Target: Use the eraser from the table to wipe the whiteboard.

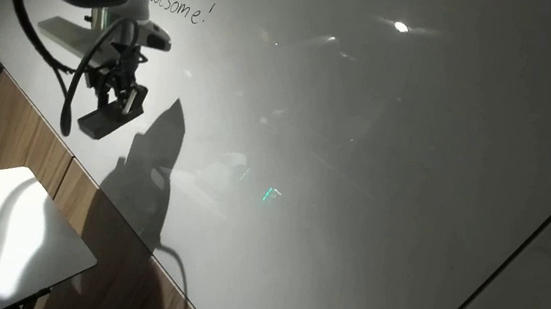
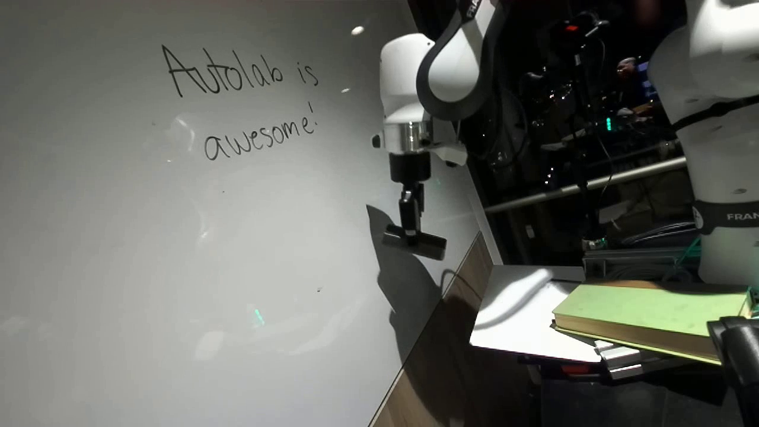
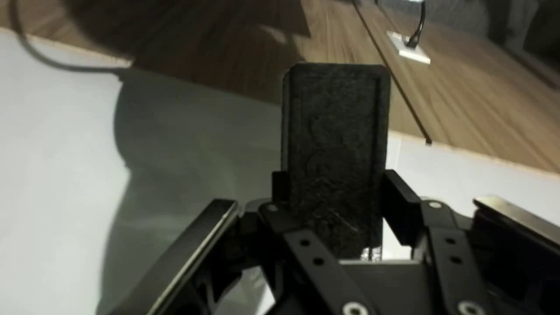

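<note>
One eraser (image 3: 337, 131), and we've got it: the gripper (image 3: 337, 192) is clamped on it, fingers (image 3: 400, 208) snug against both long sides of the dark block in our wrist view. In both exterior views we see it held up in front of the whiteboard (image 2: 284, 237), well apart from the white table (image 2: 528, 335). We couldn't tell you how close it is to the board though. In an exterior view the black writing (image 2: 240, 80) reads "Autolab is awesome!", left of the arm (image 2: 409, 77), while the table sits on the right with a green book (image 2: 646, 308) partly over it. We've got a shadow (image 1: 154, 146) across the board and onto the wood panelling (image 1: 20, 115) too
</note>
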